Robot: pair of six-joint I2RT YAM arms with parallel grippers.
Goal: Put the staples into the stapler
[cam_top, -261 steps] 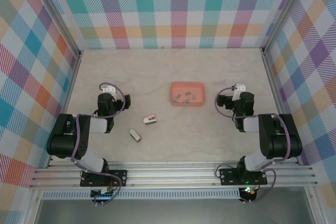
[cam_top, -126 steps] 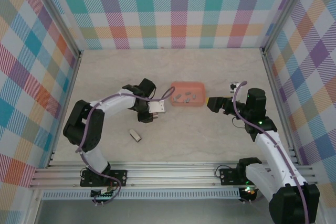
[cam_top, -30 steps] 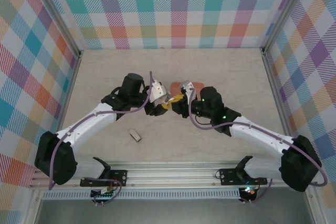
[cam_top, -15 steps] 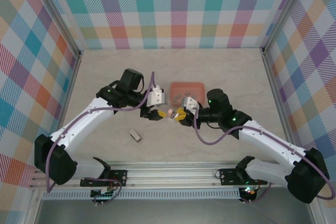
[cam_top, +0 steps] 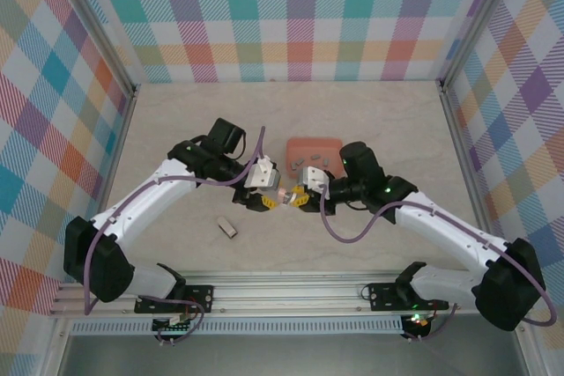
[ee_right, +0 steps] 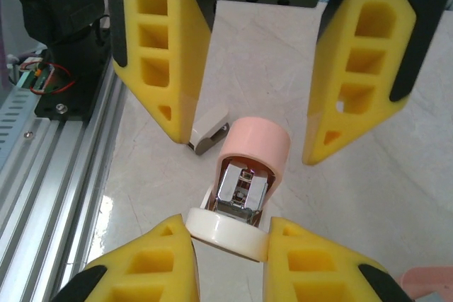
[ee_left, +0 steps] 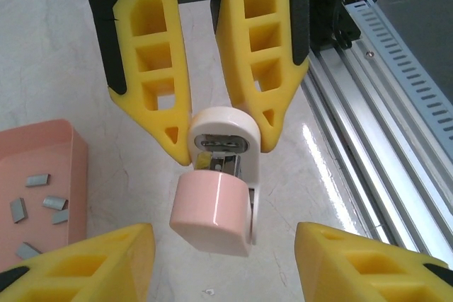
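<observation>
The staples (ee_left: 54, 202) are tiny grey metal bits. They lie loose in the pink tray (ee_left: 78, 182), apart from each other. They look very light, hard and smooth, so they would likely slip or flip if pinched badly. The best hold is probably a soft pinch across the two long sides of one strip, with the tips going right down to the bottom of the tray.

The stapler (ee_left: 212, 210) is just beside the tray and looks lifted off the table (cam_top: 352, 244). It is small and stiff and looks easy to hold. The right end effector (ee_right: 228, 235) is squeezed onto its white end. The pink end sticks out toward the left end effector (ee_left: 223, 235), whose fingers are spread wide on both sides and touch nothing.

A small grey and white piece (ee_right: 209, 132) lies on the table nearby.

In the oldest picture the stapler lay on the table and both arms were pulled back. Now both arms reach in to the middle.
</observation>
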